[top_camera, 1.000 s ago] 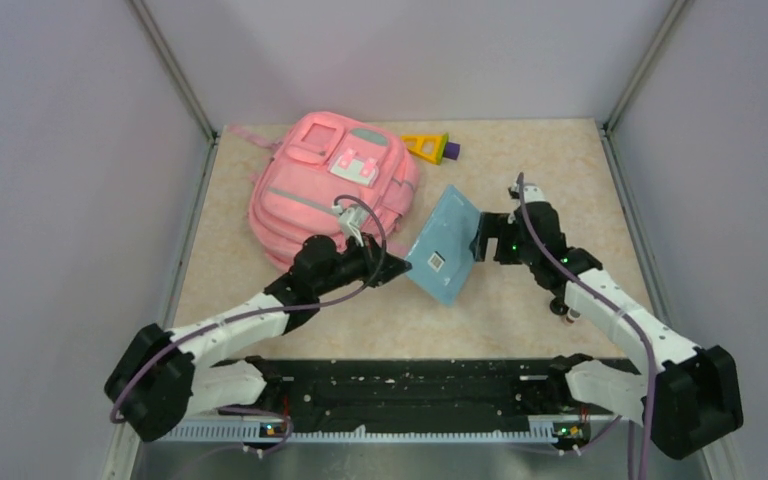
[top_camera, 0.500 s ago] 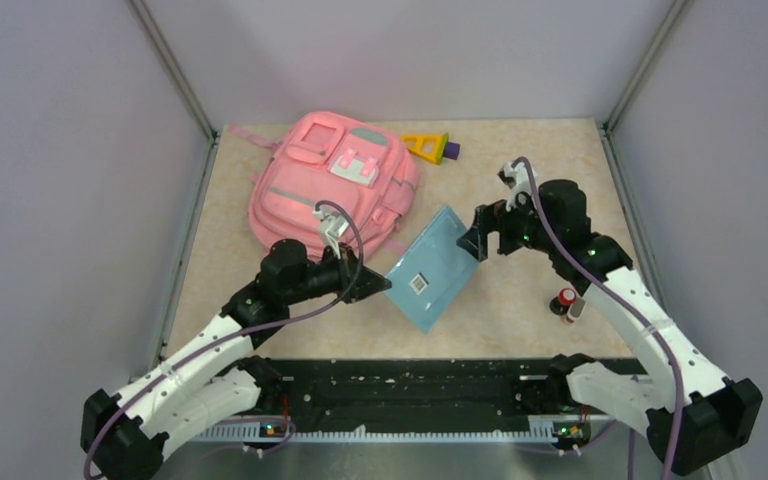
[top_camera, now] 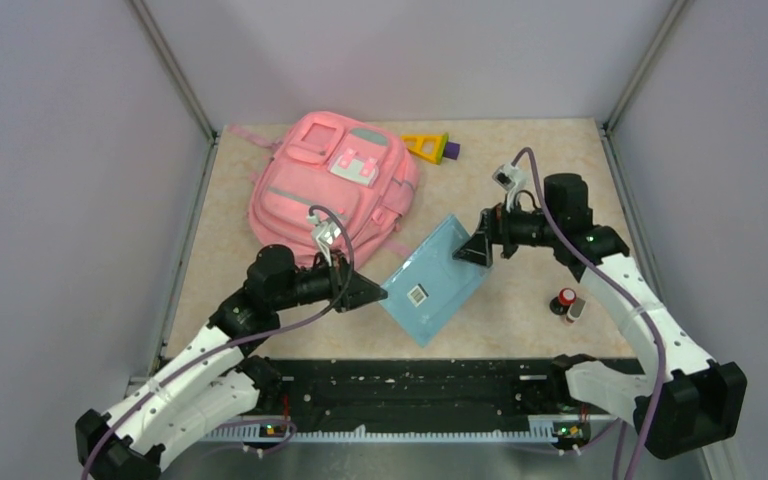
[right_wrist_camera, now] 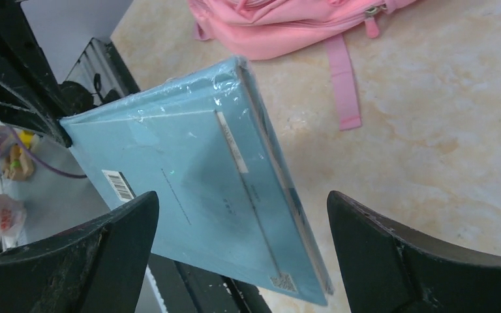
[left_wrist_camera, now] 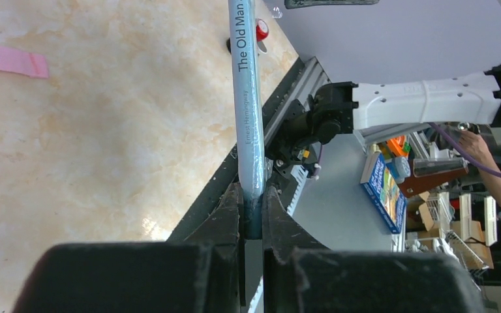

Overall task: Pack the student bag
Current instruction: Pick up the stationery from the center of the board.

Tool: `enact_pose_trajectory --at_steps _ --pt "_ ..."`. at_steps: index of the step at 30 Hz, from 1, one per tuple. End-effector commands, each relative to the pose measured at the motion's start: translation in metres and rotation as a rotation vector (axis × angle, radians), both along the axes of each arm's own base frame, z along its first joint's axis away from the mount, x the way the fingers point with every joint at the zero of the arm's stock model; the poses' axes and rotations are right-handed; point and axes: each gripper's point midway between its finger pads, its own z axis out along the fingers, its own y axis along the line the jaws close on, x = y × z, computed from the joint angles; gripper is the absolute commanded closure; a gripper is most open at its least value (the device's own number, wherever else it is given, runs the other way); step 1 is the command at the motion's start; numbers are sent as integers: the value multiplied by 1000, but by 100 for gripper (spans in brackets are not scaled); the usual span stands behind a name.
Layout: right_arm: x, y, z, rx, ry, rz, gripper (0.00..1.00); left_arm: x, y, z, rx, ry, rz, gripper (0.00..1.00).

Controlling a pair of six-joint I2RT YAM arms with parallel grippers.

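The pink student bag (top_camera: 330,185) lies at the back left of the table; its edge and a strap show in the right wrist view (right_wrist_camera: 287,23). My left gripper (top_camera: 372,292) is shut on the near left edge of a light blue shrink-wrapped book (top_camera: 435,278) and holds it above the table. In the left wrist view the book's spine (left_wrist_camera: 248,98) stands between the pads (left_wrist_camera: 253,208). My right gripper (top_camera: 475,250) is open, its fingers apart on either side of the book's far corner (right_wrist_camera: 209,189), not touching it.
A yellow triangle ruler with a purple end (top_camera: 430,146) lies to the right of the bag. A small red-capped item and a white one (top_camera: 567,303) stand near the table's right front edge. A black rail (top_camera: 430,385) runs along the near edge.
My left arm has drawn the book toward the near left, away from the bag. My right gripper stays open near the book's far corner.
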Motion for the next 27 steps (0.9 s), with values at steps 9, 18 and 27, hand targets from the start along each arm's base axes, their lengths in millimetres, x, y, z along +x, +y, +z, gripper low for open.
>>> enact_pose_trajectory --at_steps 9,18,27 --pt "-35 28 30 235 50 274 25 -19 3 71 -166 -232 -77 100" --pt "-57 32 49 358 54 368 89 -8 7 66 -126 -253 -19 100" --pt "5 12 48 183 -5 -51 100 83 81 -1 271 -238 587 35"
